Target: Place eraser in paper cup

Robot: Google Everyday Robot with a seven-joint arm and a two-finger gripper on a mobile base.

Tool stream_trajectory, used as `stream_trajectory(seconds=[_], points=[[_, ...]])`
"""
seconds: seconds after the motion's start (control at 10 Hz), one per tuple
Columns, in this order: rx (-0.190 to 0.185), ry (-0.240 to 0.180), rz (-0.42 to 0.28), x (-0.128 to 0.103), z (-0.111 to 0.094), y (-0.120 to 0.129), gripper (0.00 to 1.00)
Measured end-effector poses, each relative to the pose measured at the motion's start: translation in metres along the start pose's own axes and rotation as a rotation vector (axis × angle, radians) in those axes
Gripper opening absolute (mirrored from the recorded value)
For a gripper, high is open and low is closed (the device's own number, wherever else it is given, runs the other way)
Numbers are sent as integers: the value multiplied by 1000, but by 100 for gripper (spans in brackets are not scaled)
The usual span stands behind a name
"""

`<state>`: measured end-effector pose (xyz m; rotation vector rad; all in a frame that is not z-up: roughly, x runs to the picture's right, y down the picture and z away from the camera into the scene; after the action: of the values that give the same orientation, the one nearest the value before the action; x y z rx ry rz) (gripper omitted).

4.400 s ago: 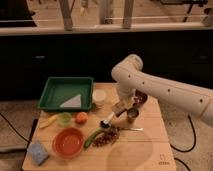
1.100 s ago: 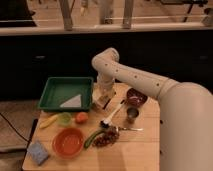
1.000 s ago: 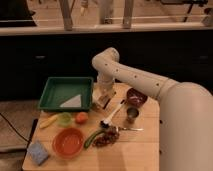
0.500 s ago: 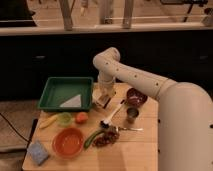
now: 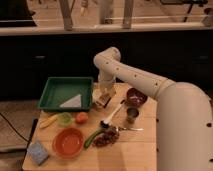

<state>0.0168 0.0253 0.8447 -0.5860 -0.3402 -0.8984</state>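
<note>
Placing step. The gripper [image 5: 104,98] hangs clamped on the eraser [image 5: 103,100], right at the paper cup [image 5: 97,94], just right of the green tray [image 5: 51,89]. Next move, my guess: centre over the cup mouth, then release.

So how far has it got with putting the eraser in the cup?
Done: the gripper is shut on the eraser, lifted off the table. In hand: it hangs right at the paper cup, beside the green tray. Left: lowering the eraser into the cup and letting go; it does not look released yet.
</note>
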Motion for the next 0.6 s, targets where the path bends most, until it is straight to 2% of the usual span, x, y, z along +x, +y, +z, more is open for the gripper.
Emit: stream_trajectory(seconds=[0.6], points=[[-3,-10,-17,6,2,1,0]])
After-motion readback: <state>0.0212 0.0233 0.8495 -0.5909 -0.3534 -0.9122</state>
